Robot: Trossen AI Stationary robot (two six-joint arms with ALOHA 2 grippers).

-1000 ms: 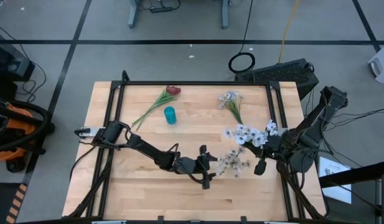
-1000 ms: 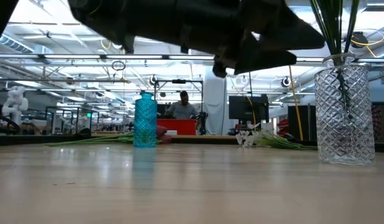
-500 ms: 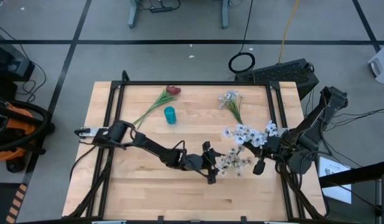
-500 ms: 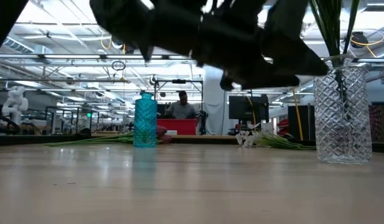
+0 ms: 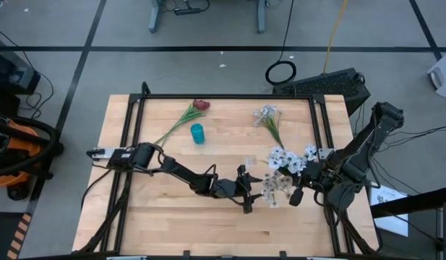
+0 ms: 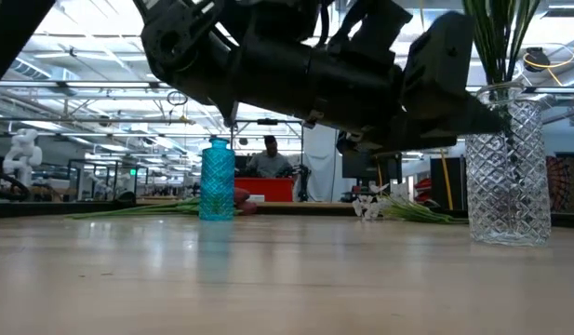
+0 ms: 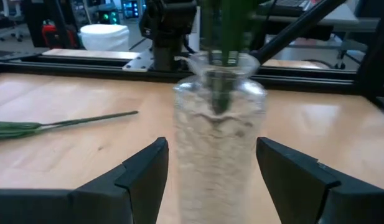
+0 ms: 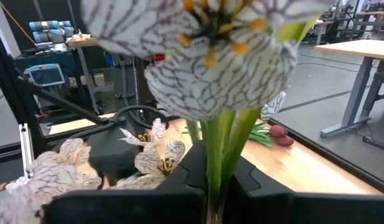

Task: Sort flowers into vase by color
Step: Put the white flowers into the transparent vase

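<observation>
A clear cut-glass vase (image 6: 508, 172) stands on the table with green stems in it, and white blossoms (image 5: 277, 186) top them. My left gripper (image 7: 210, 180) is open, one finger on either side of the vase (image 7: 220, 146); whether they touch it I cannot tell. My right gripper (image 5: 293, 195) is shut on a white flower spray (image 5: 284, 160) just right of the vase. A small blue vase (image 5: 198, 133) stands at far left. A dark red tulip (image 5: 201, 105) and another white spray (image 5: 266, 115) lie flat near the far edge. My right gripper pinches the white flower spray by its green stems (image 8: 215, 158), between the two fingers (image 8: 185, 177). It holds them below the blossoms, coming level from the table's right. The stems stand upright in the hold, blossoms above the fingers. Their lower ends are hidden below the gripper.
The dark frame rails (image 5: 223, 97) run along the table's far, left and right sides. The left arm (image 6: 296, 65) stretches low across the table's middle. Bare wood (image 5: 172, 217) lies at the near left. A person sits far off in the room (image 6: 273, 158).
My left gripper has moved toward the table's right, up to the clear vase, and its fingers now flank it. My right gripper, still holding the white spray, has shifted a little toward the left. In the low view the vase stands slightly farther left.
</observation>
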